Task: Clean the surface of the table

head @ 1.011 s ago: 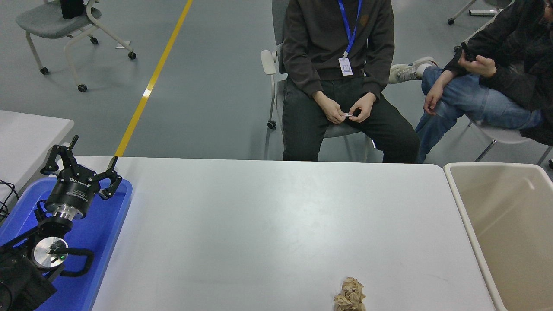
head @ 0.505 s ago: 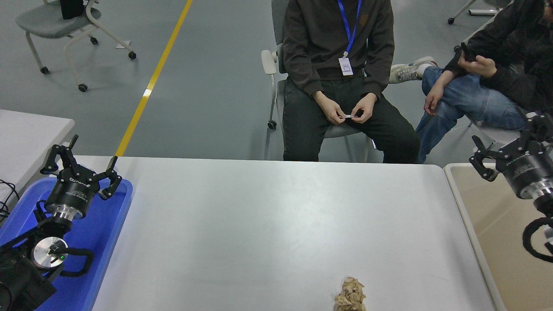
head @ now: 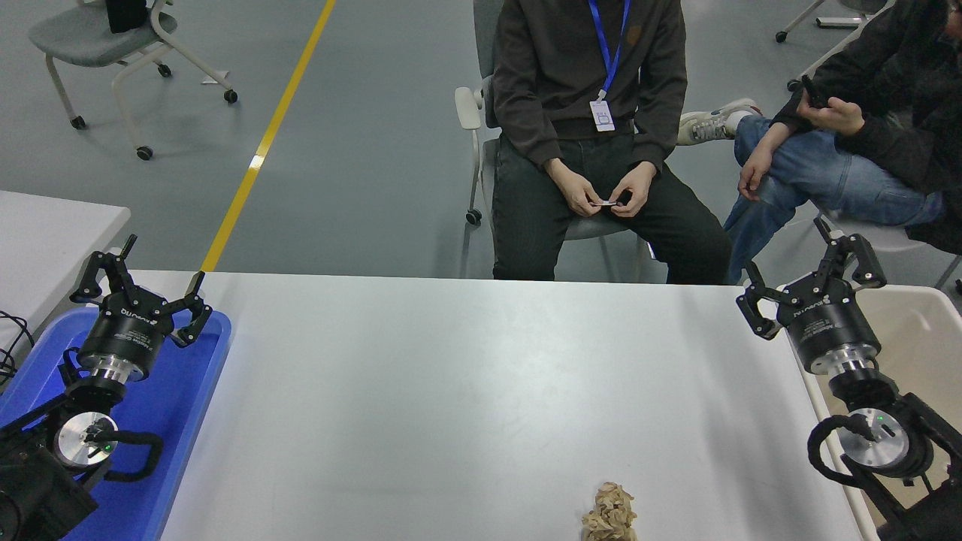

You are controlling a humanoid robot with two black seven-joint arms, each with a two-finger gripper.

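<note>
The table surface (head: 451, 391) is a wide matte white-grey top filling the lower picture. A crumpled tan wad of paper (head: 609, 514) lies on it at the front edge, right of centre. My right gripper (head: 810, 279) hangs open and empty above the table's right edge, well behind and to the right of the wad. Over the blue tray at the lower left, my left gripper (head: 139, 282) stays parked, open and holding nothing.
A blue plastic tray (head: 203, 383) sits at the table's left end. A beige bin (head: 921, 330) stands against the right end. Two people sit on chairs beyond the far edge. A corner of a second white table (head: 52, 233) shows at left.
My right arm has come in from the right edge and swung left, from over the bin to above the table's right edge. The left arm and the wad have not moved.
</note>
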